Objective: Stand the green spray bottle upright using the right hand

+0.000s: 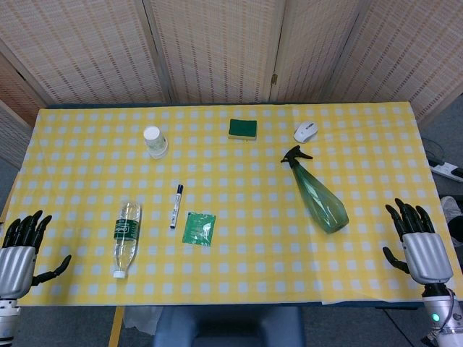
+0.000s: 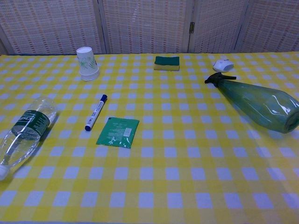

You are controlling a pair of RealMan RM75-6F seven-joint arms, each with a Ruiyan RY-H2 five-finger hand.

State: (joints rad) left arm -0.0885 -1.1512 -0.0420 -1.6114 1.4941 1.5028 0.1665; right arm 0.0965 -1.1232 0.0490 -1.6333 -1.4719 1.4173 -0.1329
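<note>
The green spray bottle [image 1: 318, 194] [image 2: 261, 102] lies on its side on the right part of the yellow checked table [image 1: 246, 253]. Its black nozzle points to the far left and its base toward the near right. My right hand [image 1: 419, 242] hovers at the table's near right edge, fingers spread, holding nothing, a short way right of the bottle's base. At the near left edge my left hand [image 1: 22, 249] is spread too and holds nothing. Neither hand shows in the chest view.
A clear water bottle [image 1: 126, 238] lies near left. A blue marker [image 1: 176, 206] and a green packet [image 1: 198, 228] sit mid-table. At the back stand a paper cup [image 1: 155, 142], a green-yellow sponge [image 1: 242, 129] and a white mouse [image 1: 305, 131].
</note>
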